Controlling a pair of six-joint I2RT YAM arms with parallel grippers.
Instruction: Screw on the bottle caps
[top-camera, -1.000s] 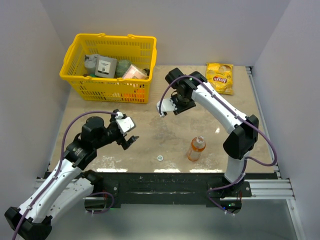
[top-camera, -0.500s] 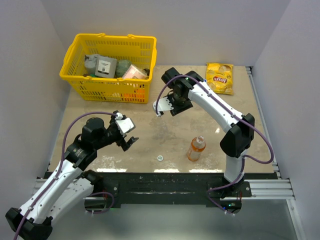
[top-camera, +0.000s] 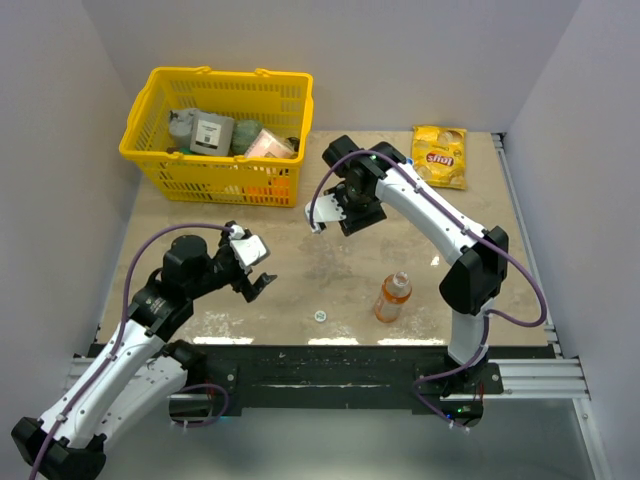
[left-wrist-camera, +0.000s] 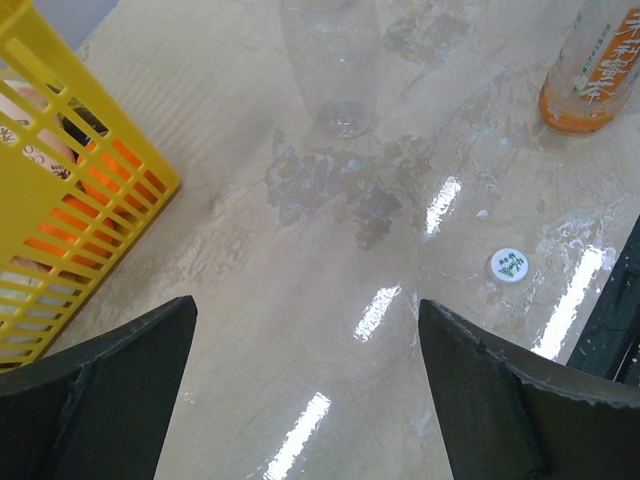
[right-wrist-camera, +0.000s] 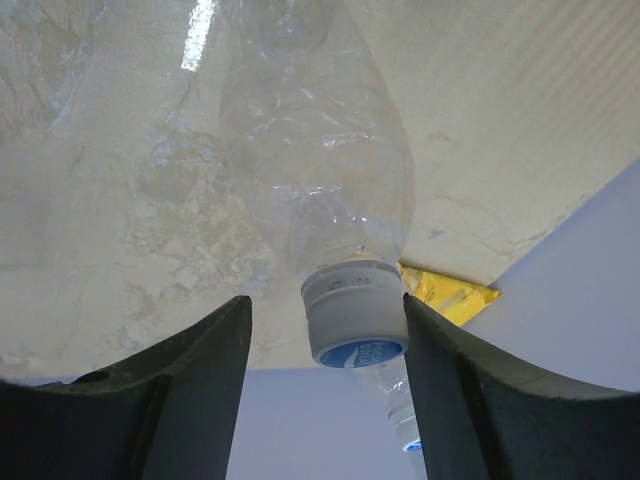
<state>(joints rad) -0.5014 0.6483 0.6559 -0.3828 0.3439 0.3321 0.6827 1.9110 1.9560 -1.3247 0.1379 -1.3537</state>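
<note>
Right wrist view: the blue cap (right-wrist-camera: 355, 322) is sitting on the neck of the clear bottle (right-wrist-camera: 320, 170), between the 2 fingers of the right gripper (right-wrist-camera: 326, 300).
Clear bottle: it is standing upright around the middle of the table (top-camera: 290, 300), a little nearer and to the right of the yellow basket's near right corner. From the top camera it is hardly showing against the pale surface.
Second clear bottle (right-wrist-camera: 395, 395): only its neck and a blue top are peeking out just past the capped one, at the frame's edge. Where it is standing cannot be told.
Right gripper: its jaws are standing partly apart around the blue cap. A clear gap is showing on 1 side, while the other finger is lying close against the cap. It is not clamping anything.
Orange bottle (top-camera: 393, 297): it is standing upright toward the near edge, right of centre, well apart from the clear bottle.
Loose cap (top-camera: 319, 316): this whitish cap with green print is lying flat on the table near the near edge. It is left of the orange bottle and touching nothing.
Left gripper (left-wrist-camera: 307, 303): its jaws are spread wide and holding nothing. It is hovering over bare table on the near left, with the loose cap off to its right.
Yellow basket (top-camera: 160, 160): it is sitting at the far left, holding boxes and packets.
Yellow packet (top-camera: 440, 155): it is lying flat at the far right.
</note>
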